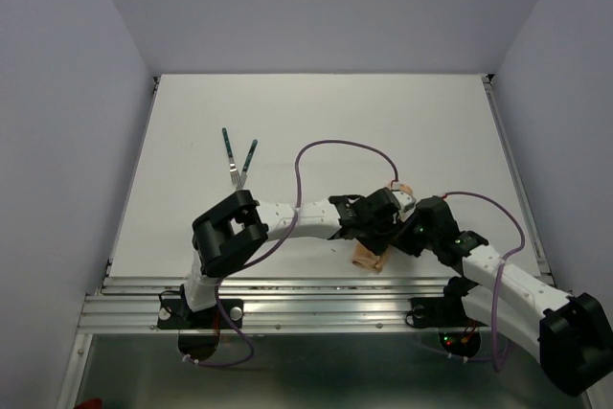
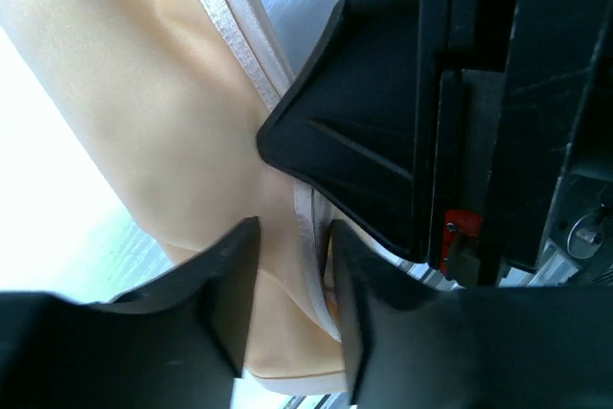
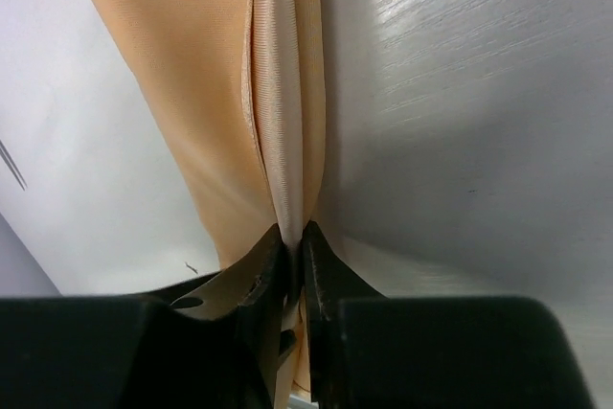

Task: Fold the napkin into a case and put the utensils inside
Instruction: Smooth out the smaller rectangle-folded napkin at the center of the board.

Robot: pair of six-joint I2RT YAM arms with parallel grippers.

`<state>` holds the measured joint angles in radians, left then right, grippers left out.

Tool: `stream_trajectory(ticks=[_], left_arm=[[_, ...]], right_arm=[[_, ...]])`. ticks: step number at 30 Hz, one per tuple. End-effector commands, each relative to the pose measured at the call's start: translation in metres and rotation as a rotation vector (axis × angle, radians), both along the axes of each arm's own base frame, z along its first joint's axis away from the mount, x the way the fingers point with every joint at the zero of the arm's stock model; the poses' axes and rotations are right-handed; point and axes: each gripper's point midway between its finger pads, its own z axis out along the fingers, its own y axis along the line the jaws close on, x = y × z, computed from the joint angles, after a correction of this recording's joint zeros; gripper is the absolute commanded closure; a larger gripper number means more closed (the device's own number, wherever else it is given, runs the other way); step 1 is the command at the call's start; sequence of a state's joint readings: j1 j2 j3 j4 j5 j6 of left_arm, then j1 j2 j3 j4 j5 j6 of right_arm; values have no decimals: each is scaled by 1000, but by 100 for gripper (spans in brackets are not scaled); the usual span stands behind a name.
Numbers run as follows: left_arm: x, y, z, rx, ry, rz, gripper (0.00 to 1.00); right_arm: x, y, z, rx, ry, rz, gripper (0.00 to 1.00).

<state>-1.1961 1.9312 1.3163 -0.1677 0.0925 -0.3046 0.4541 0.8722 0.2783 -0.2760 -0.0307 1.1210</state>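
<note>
Top external view shows the whole white table (image 1: 383, 122), and the wrist views do not. Both arms bend in and meet at the lower middle of the frame, close to the metal rail (image 1: 316, 299) at the table's near edge. Only small bits of the peach napkin (image 1: 369, 258) peek out under their black ends. The utensils (image 1: 238, 158) lie right by the left arm's elbow, in the upper left part of the table, with their green handles spread like a V. Almost no white table lies between them and the left arm, but more reaches up to the far edge.

Right wrist view shows what the top view hides. The right claw (image 3: 290, 237) is clenched on a thin, raised fold of the napkin, with its two tips almost touching. The cloth runs up the middle of the frame, with grey table to its right.

Left wrist view shows the left claw (image 2: 293, 237) released. Its two fingers (image 2: 225, 304) stand apart at the bottom, and the pale hem of the napkin runs loose through the gap. A big black block of the other arm fills the upper right, very near the left claw.
</note>
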Motion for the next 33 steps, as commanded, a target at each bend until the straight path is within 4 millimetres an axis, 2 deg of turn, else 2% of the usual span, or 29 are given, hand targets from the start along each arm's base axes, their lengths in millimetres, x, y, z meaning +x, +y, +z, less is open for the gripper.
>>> stream_trajectory(ticks=[1, 2, 3, 7, 8, 10, 11, 12, 13, 14, 17, 18, 25, 32, 33], left_arm=[[7, -10, 24, -33, -34, 20, 42], [7, -8, 30, -37, -42, 15, 29], [7, -7, 33, -39, -45, 14, 24], [5, 1, 50, -58, -54, 18, 11], [4, 6, 53, -63, -53, 25, 12], [2, 11, 54, -69, -50, 32, 23], [0, 14, 54, -73, -44, 32, 31], [-3, 18, 54, -80, -37, 35, 49], [-5, 20, 53, -83, -29, 33, 57], [-10, 23, 52, -99, -14, 24, 71], [-20, 25, 53, -131, 19, 3, 88], [-22, 27, 52, -145, 22, 2, 99], [-22, 21, 43, -158, 39, -8, 100], [-29, 9, 19, -152, 100, -53, 100], [-27, 3, 15, -163, 99, -58, 100]], right_arm=[[2, 3, -2, -5, -20, 17, 87], [3, 3, -2, -6, -21, 16, 89], [4, 3, -2, -6, -21, 16, 91], [5, 3, -4, -14, -4, 11, 96], [6, 3, -5, -16, -2, 10, 97], [6, 4, -4, -13, -3, 7, 98], [7, 3, -4, -13, -5, 6, 98], [8, 3, -3, -15, -8, 4, 98], [9, 3, -2, -17, -9, 4, 98], [9, 3, -3, -19, -6, 6, 98], [10, 4, -2, -23, -3, 8, 99], [10, 4, -2, -23, -5, 9, 99], [11, 5, -3, -21, -3, 11, 99], [9, 4, -4, -26, 4, 12, 99], [8, 4, -4, -26, 7, 13, 99]])
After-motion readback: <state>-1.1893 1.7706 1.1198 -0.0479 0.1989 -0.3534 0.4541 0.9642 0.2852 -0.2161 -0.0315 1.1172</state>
